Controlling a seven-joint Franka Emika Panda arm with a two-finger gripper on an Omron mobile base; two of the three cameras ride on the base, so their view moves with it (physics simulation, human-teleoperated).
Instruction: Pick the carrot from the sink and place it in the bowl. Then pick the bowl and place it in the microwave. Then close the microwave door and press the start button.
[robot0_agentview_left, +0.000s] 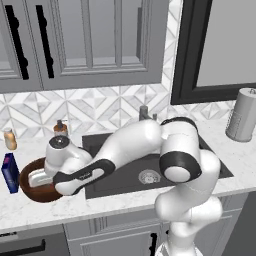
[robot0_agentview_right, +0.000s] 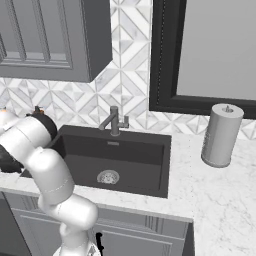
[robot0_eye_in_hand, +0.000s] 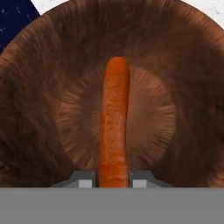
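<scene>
The tool (robot0_eye_in_hand: 113, 181) hangs over the glossy reddish-brown wooden bowl (robot0_eye_in_hand: 183, 87), its jaws narrow about the thin orange carrot (robot0_eye_in_hand: 114, 118), which points to twelve o'clock. Placing step, I'd say — next, let go fully, lift clear, then take the bowl's rim.

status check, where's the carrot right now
Pincer over the round reddish-brown wooden bowl, fingers either side of the thin orange carrot. Carrot inside the bowl. Nothing in the way.
</scene>
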